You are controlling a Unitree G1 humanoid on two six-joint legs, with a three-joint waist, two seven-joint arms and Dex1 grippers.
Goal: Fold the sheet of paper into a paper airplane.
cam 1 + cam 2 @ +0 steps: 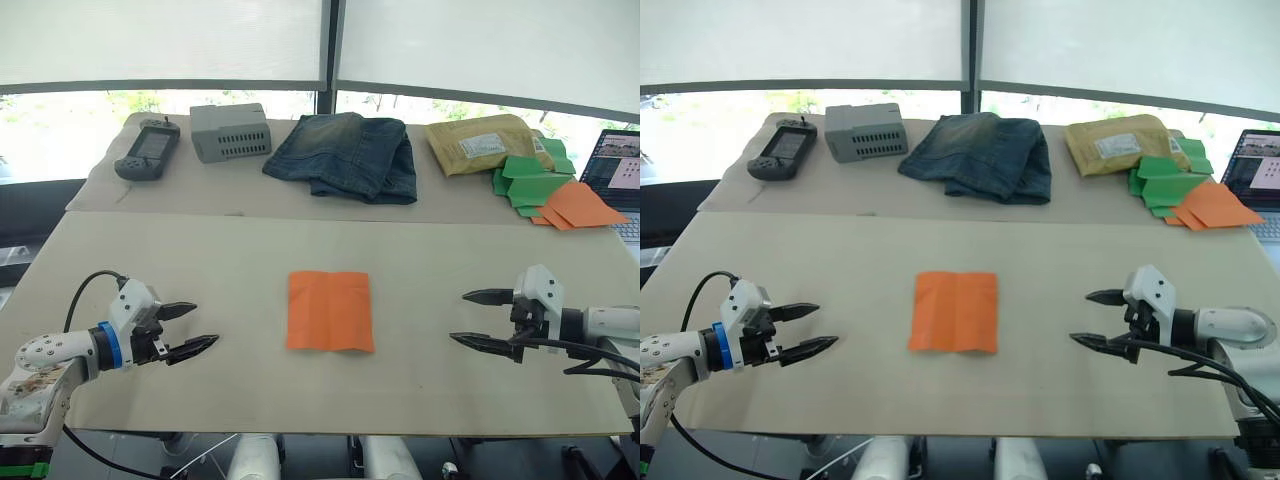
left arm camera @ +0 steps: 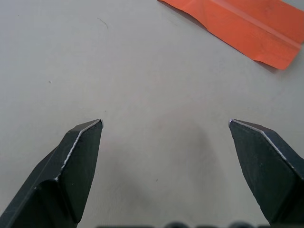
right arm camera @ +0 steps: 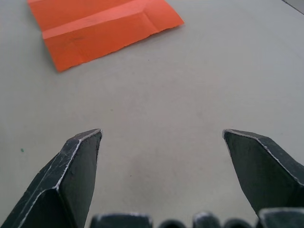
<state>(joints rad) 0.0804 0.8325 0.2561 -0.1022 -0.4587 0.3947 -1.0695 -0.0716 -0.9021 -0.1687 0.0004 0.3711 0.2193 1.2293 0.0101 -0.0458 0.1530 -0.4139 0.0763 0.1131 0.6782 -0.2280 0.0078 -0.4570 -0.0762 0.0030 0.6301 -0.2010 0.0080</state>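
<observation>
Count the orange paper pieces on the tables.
About 4 seen: the sheet of paper lies flat mid-table between the two tools, and about 3 overlapping orange pieces sit far right beside the green paper pieces; more may hide underneath.

The sheet of paper (image 1: 330, 311) is seen as thin, matt orange paper, creased down its middle. The table (image 1: 250, 260) is covered in a smooth, matt beige surface. Black fingers (image 2: 71, 166) of a hard, faintly sheened material, possibly plastic, are shown on the left gripper (image 1: 192, 327). Faded blue denim cloth is seen in the folded jeans (image 1: 345, 155). The envelope (image 1: 480, 143) looks like tan, slightly crinkled paper. The grey box (image 1: 230, 131) appears matt plastic.
</observation>
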